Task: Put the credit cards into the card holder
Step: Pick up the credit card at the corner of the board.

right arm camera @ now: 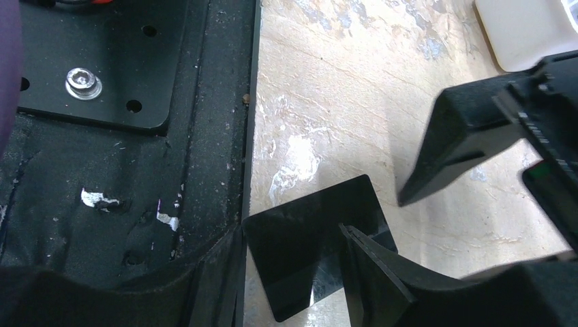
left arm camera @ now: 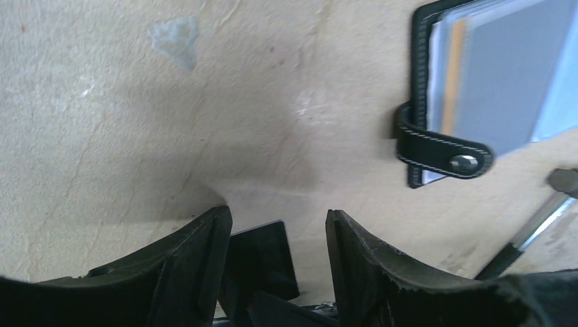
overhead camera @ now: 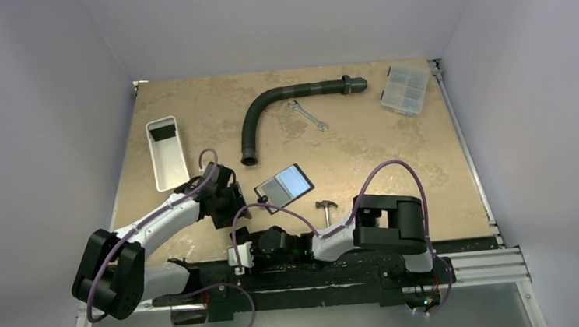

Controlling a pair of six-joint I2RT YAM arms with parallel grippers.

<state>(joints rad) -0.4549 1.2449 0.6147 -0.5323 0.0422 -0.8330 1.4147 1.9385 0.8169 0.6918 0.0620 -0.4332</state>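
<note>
Hovering wide-jawed — left gripper, right gripper — by an ungripped credit card.

Left hand: down at the bottom edge, low over the tabletop, wide apart.
Fingers: two dark curved pads, tips pointing up the picture.
Credit card: there it is, a dark card between the fingers, tight against the left-of-picture one, with bare tabletop showing before the other.
Card holder: top right, lying open, grey glossy pockets up, partly cut off by the edge.
Strap: black with white stitching, lying across the holder's lower corner, metal snap showing.
Hammer: far right, only a slice of it.
Blot: pale bluish mark, top left.
</note>
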